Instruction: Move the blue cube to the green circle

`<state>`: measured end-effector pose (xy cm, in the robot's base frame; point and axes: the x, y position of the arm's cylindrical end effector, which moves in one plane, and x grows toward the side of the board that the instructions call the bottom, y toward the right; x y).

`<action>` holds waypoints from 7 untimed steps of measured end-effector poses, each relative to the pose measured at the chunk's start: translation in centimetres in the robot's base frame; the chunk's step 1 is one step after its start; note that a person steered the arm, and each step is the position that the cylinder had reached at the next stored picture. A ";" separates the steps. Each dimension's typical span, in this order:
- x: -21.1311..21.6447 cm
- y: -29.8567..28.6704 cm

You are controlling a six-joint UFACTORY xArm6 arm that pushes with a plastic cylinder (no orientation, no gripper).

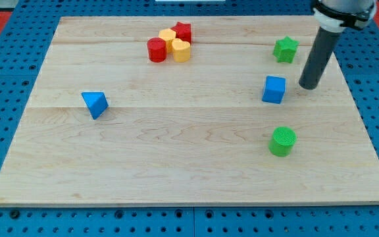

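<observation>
The blue cube (pixel 274 89) sits on the wooden board at the view's right. The green circle, a short cylinder (pixel 282 141), stands below it toward the view's bottom, about a cube's width and a half away. My tip (pixel 308 86) rests on the board just to the right of the blue cube, a small gap between them. The rod rises up to the view's top right corner.
A green star (pixel 285 49) lies above the cube near the rod. A blue triangular block (pixel 95 103) is at the left. A cluster at the top holds a red cylinder (pixel 156 50), two yellow blocks (pixel 176 46) and a red star (pixel 183 31).
</observation>
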<state>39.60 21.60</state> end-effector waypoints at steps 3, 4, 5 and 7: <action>-3.8 -2.8; -4.1 -6.5; -2.0 -6.6; 3.0 -7.2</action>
